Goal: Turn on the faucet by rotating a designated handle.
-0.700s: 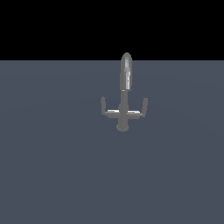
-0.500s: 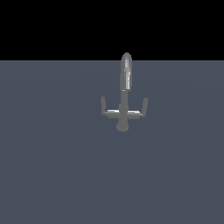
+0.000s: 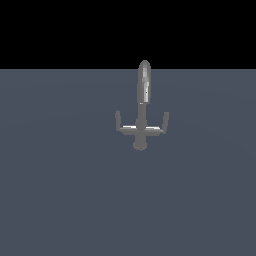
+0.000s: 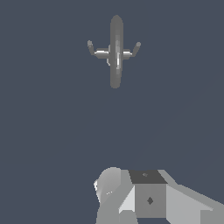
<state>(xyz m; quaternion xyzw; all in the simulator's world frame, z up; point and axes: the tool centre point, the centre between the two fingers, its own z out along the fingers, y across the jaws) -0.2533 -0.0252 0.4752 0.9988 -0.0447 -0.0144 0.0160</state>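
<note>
The faucet is a small grey metal fixture standing on the flat grey floor in the exterior view, with a tall round-tipped spout rising behind its round base. A thin crossbar ends in two alike upright pegs; either could be the handle, and nothing marks which. The wrist view looks down on the faucet from well above, both pegs showing. No gripper fingers appear in either view, and nothing touches the faucet.
A bulky white and grey part of the robot arm fills the wrist view's edge, far from the faucet. The grey floor spreads around the fixture, with black background beyond it.
</note>
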